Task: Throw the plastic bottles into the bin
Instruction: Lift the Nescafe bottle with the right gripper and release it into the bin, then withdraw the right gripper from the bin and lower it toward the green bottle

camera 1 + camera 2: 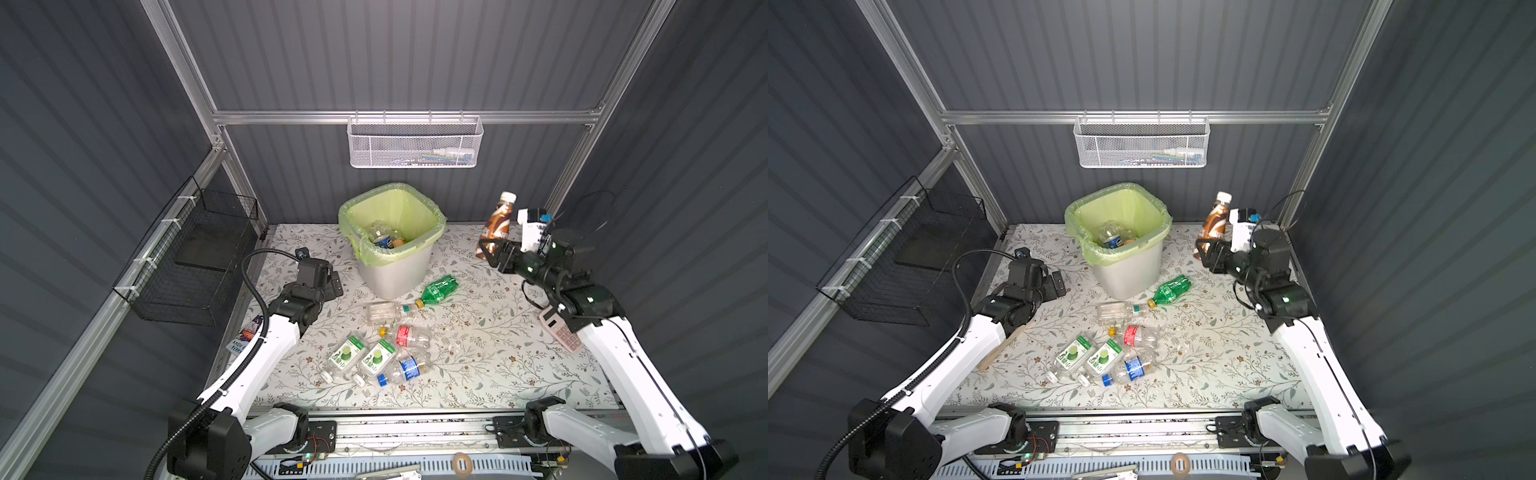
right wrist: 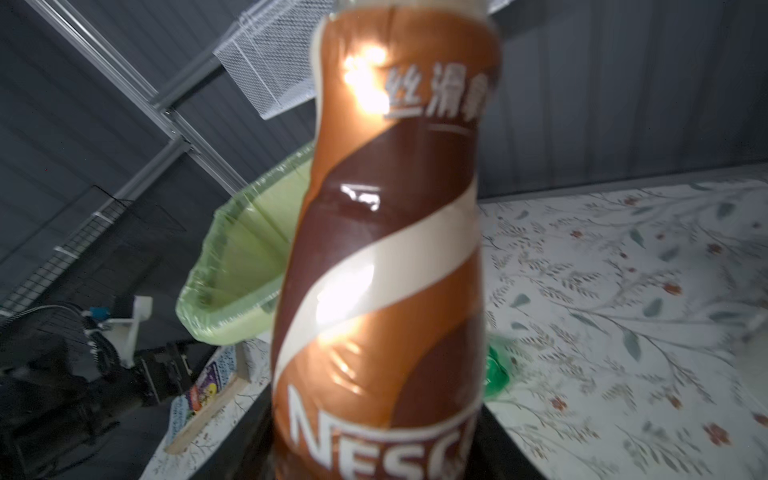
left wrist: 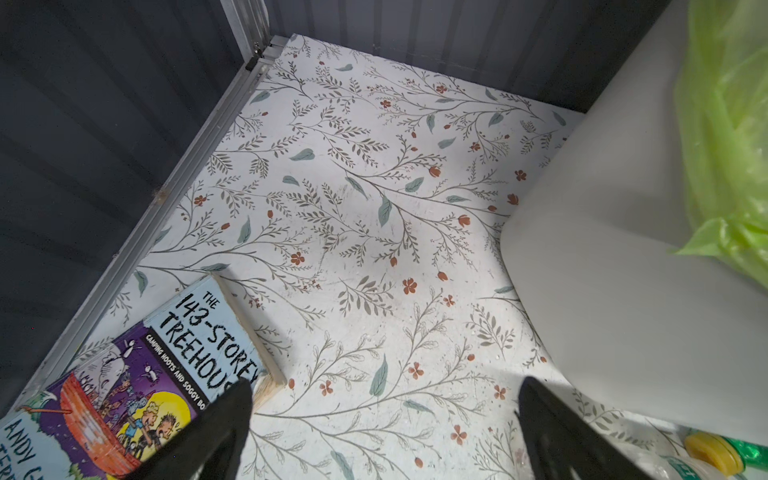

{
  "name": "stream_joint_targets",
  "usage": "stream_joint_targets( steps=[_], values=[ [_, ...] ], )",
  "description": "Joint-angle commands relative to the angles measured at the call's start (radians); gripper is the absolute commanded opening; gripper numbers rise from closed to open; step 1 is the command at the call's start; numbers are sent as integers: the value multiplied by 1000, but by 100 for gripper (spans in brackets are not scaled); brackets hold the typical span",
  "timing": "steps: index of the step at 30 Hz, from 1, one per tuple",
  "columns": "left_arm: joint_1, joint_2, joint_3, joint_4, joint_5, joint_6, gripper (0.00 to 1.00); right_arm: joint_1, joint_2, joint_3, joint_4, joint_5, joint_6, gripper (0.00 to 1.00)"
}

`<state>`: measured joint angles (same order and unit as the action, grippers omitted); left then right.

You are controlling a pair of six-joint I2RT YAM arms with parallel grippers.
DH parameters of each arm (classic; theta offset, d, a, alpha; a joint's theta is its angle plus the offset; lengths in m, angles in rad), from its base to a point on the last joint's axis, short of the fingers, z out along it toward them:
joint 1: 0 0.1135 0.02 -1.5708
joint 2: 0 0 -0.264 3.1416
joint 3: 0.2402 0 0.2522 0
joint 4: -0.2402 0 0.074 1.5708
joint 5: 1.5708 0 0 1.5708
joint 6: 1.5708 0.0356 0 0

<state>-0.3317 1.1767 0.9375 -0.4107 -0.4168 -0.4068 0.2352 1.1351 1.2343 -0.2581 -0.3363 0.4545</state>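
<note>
Floral table [image 1: 498,365] inside corrugated walls. At twelve o'clock the bin [image 1: 395,276] holds a few bottles [image 1: 384,237]; six loose bottles [image 1: 409,336] wait around centre. Right claw [image 1: 492,252] grasps a brown bottle [image 1: 496,226] at two o'clock; left claw [image 3: 386,415] gapes empty at nine.

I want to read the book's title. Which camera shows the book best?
The left wrist view: the book lies close, its cover title readable. In both top views the left arm hides most of it; the right wrist view shows it small and blurred.
</note>
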Motion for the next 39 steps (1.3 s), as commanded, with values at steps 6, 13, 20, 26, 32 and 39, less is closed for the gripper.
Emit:
stream_joint_targets(
  steps=[6, 13, 20, 26, 32, 39],
  values=[
    [7, 8, -14, 1, 40, 17, 100, 204, 566, 675, -172, -135, -3, 62],
    [7, -3, 13, -58, -2, 29, 100, 174, 585, 700, -122, -11, 58, 99],
    [6, -34, -10, -28, 8, 43, 100, 163, 394, 485, -28, 162, 27, 99],
    [7, -40, -23, -12, 22, 49, 100, 135, 222, 192, 22, 248, 62, 99],
    [5, -38, -29, 2, 45, 60, 100, 104, 97, -80, 26, 291, 166, 99],
    [-4, -24, -29, 6, 45, 67, 100, 99, 72, -330, 104, 314, 340, 99]
  ],
)
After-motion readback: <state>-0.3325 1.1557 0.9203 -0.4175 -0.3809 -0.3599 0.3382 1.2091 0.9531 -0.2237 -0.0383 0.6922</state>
